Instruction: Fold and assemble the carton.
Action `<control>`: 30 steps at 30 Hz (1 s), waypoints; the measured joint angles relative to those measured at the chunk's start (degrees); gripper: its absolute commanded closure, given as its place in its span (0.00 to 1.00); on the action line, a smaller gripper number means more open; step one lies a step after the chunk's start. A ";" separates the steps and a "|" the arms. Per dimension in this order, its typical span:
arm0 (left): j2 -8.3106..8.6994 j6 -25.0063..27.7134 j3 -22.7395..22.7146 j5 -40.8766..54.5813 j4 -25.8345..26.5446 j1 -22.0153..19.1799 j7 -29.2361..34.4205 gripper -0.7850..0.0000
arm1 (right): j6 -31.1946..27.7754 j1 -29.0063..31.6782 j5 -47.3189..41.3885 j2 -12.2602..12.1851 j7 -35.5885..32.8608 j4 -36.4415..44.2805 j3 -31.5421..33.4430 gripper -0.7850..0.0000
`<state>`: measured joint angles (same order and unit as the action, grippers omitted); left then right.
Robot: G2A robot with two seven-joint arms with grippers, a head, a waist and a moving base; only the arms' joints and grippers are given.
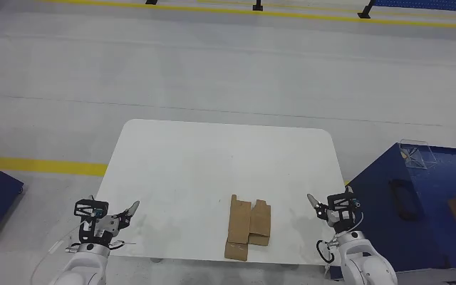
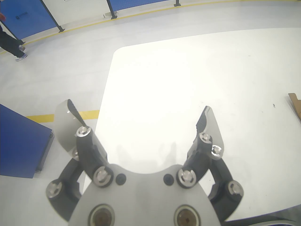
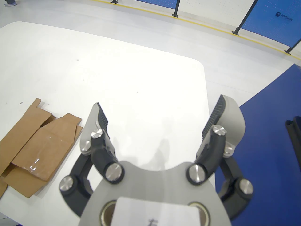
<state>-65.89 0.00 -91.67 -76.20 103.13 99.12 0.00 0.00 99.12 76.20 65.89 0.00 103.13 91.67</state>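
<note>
carton (image 1: 248,229): flat on the table (image 1: 206,157), near its front edge, right of centre
left gripper (image 2: 138,105): spread wide, empty, at front left corner
right gripper (image 3: 159,101): spread wide, empty, right of carton, apart

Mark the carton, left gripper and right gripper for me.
carton (image 1: 242,224), top view, on the middle of its flat brown panel.
left gripper (image 2: 138,104), left wrist view, midway between its open fingertips.
right gripper (image 3: 159,100), right wrist view, midway between its open fingertips.
</note>
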 measured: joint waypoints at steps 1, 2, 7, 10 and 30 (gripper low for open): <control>0.00 0.00 0.00 0.00 0.00 0.00 0.00 0.00 | 0.00 0.00 0.00 0.00 0.00 0.00 0.00 0.00; 0.00 0.00 0.00 0.00 0.00 0.00 0.00 0.00 | 0.00 0.00 0.00 0.00 0.00 0.00 0.00 0.00; 0.00 0.00 0.00 0.00 0.00 0.00 0.00 0.00 | 0.00 0.00 0.00 0.00 0.00 0.00 0.00 0.00; 0.00 0.00 0.00 0.00 0.00 0.00 0.00 0.00 | 0.00 0.00 0.00 0.00 0.00 0.00 0.00 0.00; 0.00 0.00 0.00 0.00 0.00 0.00 0.00 0.00 | -30.08 -9.42 -43.09 -2.25 -40.52 -8.75 5.02 0.00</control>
<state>-65.89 0.00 -91.67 -76.20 103.13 99.12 0.00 -30.08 89.70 33.12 63.64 -40.52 94.38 96.70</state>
